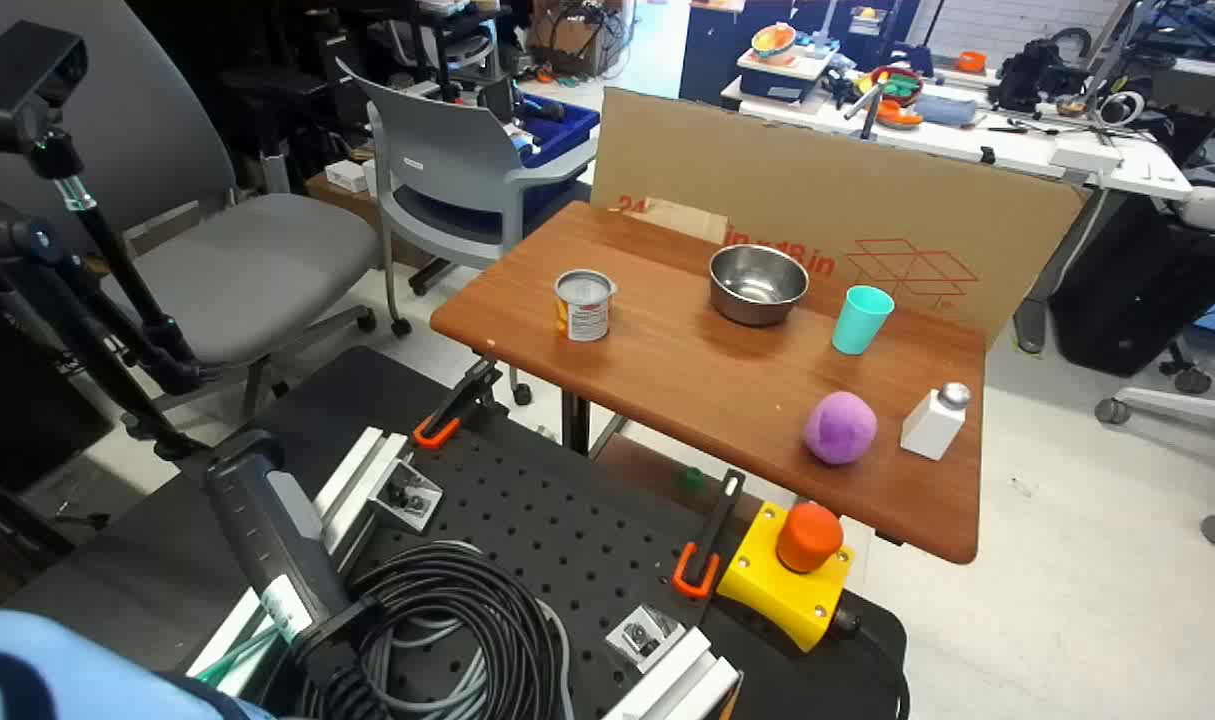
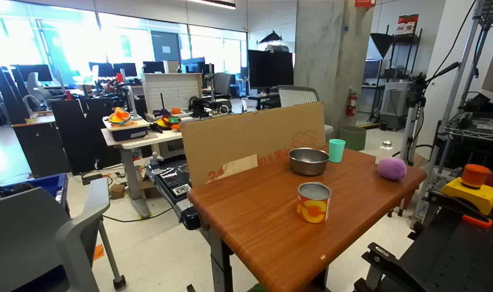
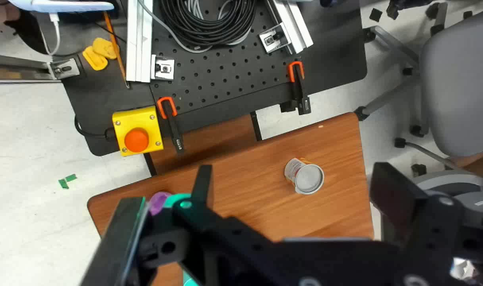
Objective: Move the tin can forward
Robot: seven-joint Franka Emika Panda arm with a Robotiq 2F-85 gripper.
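The tin can is a short metal cylinder with an orange and white label and a silver top. It stands upright on the wooden table, and shows in both exterior views [image 1: 586, 305] [image 2: 313, 202]. In the wrist view the can [image 3: 305, 176] appears below and between the fingers, apart from them. My gripper [image 3: 294, 165] is wide open and empty, high above the table. The gripper is outside both exterior views.
On the brown table [image 1: 667, 370] are a steel bowl [image 1: 757, 285], a teal cup [image 1: 862, 320], a purple ball [image 1: 840, 428] and a white shaker [image 1: 934, 422]. A cardboard sheet [image 1: 827, 190] stands along the back. A yellow emergency-stop box [image 1: 787, 575] and clamps sit on the black bench.
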